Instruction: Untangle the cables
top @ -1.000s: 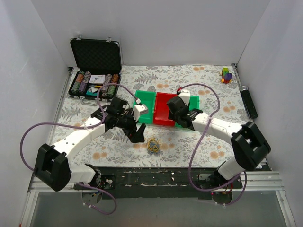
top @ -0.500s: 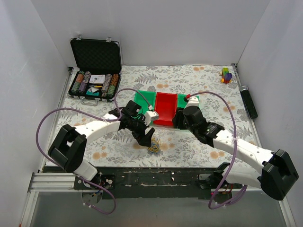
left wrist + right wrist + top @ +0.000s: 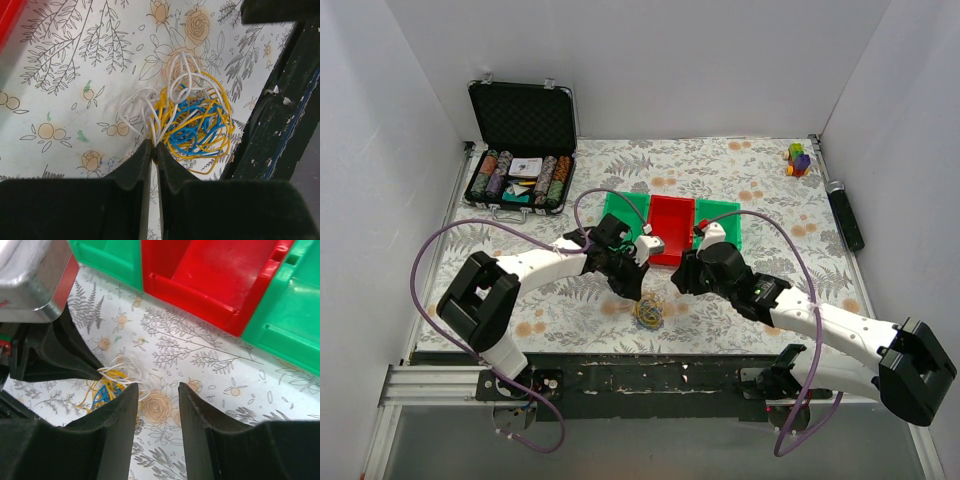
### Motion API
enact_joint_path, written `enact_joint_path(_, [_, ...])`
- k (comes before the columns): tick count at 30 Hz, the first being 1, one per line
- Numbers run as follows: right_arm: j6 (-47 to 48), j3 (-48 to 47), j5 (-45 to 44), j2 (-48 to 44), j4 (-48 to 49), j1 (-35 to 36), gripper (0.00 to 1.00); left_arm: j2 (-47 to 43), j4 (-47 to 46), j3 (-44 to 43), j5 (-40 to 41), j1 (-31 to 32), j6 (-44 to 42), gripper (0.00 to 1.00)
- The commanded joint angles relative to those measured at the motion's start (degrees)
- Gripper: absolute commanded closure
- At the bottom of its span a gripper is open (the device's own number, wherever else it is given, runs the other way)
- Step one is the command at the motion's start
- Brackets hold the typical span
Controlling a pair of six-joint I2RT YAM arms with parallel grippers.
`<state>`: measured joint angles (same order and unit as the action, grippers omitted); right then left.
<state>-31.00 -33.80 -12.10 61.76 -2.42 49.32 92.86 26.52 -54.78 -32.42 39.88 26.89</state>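
Note:
The cables (image 3: 648,310) lie as a small ball of yellow, blue and white wire on the flowered tablecloth near the front edge. In the left wrist view the tangle (image 3: 195,120) sits just past my left gripper (image 3: 153,147), whose jaws are shut on white strands at the ball's near side. My left gripper (image 3: 633,287) hangs at the tangle's upper left. My right gripper (image 3: 681,281) stands just right of the tangle, jaws open over bare cloth. In the right wrist view my right gripper (image 3: 157,390) has the cables (image 3: 107,387) to the left of its left finger (image 3: 117,425).
Three bins stand behind the grippers: green (image 3: 623,213), red (image 3: 670,225) and green (image 3: 722,214). An open case of poker chips (image 3: 520,170) sits at the back left. A small coloured toy (image 3: 799,160) and a black bar (image 3: 847,215) lie at the right. The table's dark front rail (image 3: 280,115) is beside the tangle.
My left gripper came down to the tangle and shut on white strands. My right arm swung from the bins toward the front, stopping beside the tangle with its jaws a little narrower.

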Motion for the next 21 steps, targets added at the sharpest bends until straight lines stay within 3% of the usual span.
enact_joint_path(1, [0.94,0.58,3.57,-1.03,5.75,1.48,0.54,-5.75,0.28,-2.52,-0.01,0.29,0.96,0.96])
enact_joint_path(10, [2.52,0.76,7.7,-2.08,9.71,3.15,0.43,-12.87,6.52,-5.6,-1.06,0.29,2.29,0.94])
enact_joint_path(21, [2.09,1.37,9.2,1.87,11.73,4.82,0.41,-12.26,8.02,-2.26,1.39,0.29,0.53,0.7])
